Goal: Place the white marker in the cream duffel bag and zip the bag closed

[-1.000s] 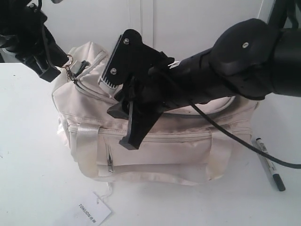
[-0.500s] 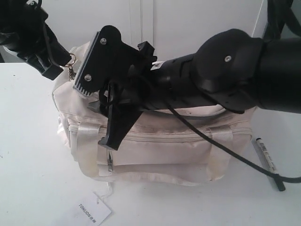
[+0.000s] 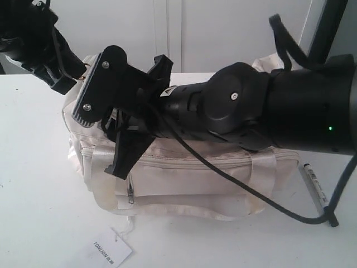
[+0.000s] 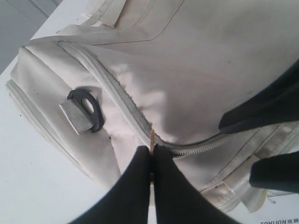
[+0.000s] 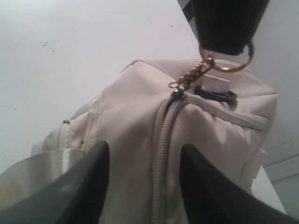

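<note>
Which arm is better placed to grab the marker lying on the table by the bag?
Probably right: the right gripper is open and free, and the marker lies on that arm's side. The left gripper is shut on the gold ring.

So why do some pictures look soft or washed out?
Exterior view: white table overexposed. Right wrist view: the black right gripper blurs, the gold ring zipper pull looks sharp. Left wrist view: glare on the cream fabric duffel bag.
</note>
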You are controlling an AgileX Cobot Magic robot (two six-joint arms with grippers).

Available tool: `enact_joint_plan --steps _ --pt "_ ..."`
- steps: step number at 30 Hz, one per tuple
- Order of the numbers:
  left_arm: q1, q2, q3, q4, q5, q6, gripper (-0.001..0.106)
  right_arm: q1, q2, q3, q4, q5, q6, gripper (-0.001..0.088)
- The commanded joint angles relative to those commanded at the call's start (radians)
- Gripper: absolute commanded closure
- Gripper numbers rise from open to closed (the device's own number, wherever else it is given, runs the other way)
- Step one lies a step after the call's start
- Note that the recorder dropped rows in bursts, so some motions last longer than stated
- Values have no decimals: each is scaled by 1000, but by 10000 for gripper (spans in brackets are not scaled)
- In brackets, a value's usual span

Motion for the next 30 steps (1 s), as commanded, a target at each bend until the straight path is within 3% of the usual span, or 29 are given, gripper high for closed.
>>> enact_joint_plan --steps 10,19,30 --pt "0 0 0 -4 6 0 1053 0 61 0 0 -8 2 463" --pt "0 0 0 -2 6 2 1053 0 61 0 0 -64 5 869" --pt "0 38 2 64 29 14 1053 0 17 0 0 -52 27 868"
